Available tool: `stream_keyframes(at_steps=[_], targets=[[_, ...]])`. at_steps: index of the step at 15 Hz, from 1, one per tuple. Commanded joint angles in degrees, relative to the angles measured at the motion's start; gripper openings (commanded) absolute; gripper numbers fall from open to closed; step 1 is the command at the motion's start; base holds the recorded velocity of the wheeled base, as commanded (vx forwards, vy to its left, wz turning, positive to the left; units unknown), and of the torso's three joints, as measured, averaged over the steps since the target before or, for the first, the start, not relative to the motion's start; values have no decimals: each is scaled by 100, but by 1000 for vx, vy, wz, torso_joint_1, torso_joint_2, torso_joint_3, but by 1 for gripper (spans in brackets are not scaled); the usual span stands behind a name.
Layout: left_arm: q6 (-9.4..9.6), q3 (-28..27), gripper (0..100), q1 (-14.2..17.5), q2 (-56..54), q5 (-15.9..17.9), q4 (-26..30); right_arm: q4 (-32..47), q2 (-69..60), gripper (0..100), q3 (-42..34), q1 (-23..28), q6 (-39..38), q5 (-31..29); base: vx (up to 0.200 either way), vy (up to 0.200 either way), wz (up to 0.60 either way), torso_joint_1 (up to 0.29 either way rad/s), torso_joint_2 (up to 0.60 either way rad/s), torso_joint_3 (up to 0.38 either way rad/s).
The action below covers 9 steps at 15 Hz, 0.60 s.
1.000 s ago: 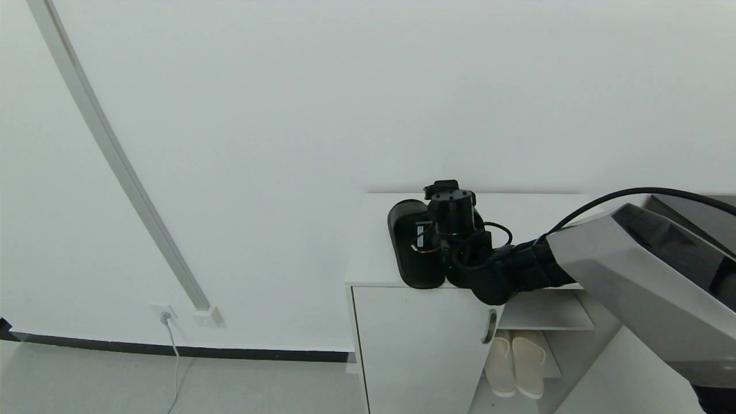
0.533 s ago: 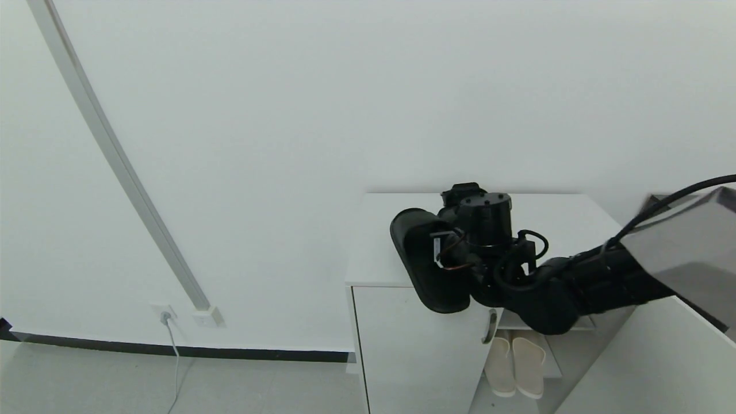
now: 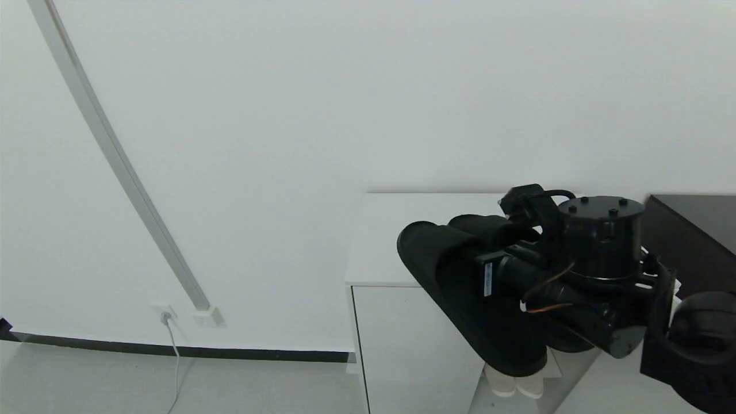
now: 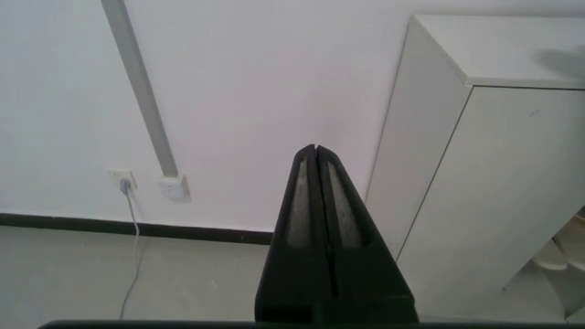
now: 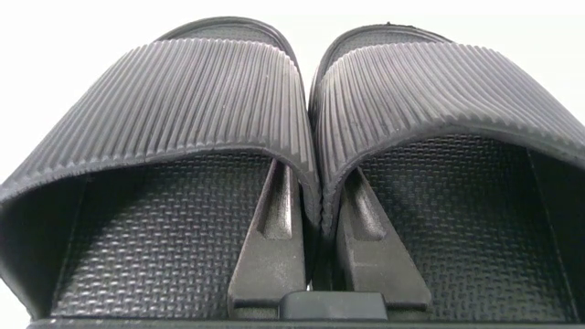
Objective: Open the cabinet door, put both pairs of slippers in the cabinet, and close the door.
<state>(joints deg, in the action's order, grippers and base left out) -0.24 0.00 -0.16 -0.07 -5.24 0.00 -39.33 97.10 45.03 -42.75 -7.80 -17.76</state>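
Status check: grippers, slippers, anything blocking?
Right gripper shut on black slippers, pair held clear of the cabinet top. Left gripper shut, empty. White slippers already inside, low. Nothing seen in the way.

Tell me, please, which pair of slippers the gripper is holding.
The black pair, pinched by the right gripper; the white pair sits low inside the cabinet, untouched.

— Where is the pair of black ribbed rubber slippers (image 3: pixel 460 282)?
— Side by side on the right gripper (image 5: pixel 320 242), nearer than the white boxy cabinet (image 3: pixel 397 241), before its right half.
— And below them?
— A pair of pale plain slippers (image 3: pixel 505 388), on a low shelf inside, right of the cabinet's flat white left door (image 3: pixel 414 345).
— Left of the cabinet?
— A white wall socket (image 3: pixel 165 315), low on the far wall.
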Motion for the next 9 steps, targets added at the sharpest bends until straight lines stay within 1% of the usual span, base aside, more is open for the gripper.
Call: stream_keyframes(at_steps=[1,9], targets=[[-2,0,0,-2,7,-3,0,-5,-358,0,-267,-277,16,-26,0,0,0,0,0,0],[-2,0,0,-2,7,6,0,-14,-235,0,-355,-286,-2,-34,0,0,0,0,0,0]])
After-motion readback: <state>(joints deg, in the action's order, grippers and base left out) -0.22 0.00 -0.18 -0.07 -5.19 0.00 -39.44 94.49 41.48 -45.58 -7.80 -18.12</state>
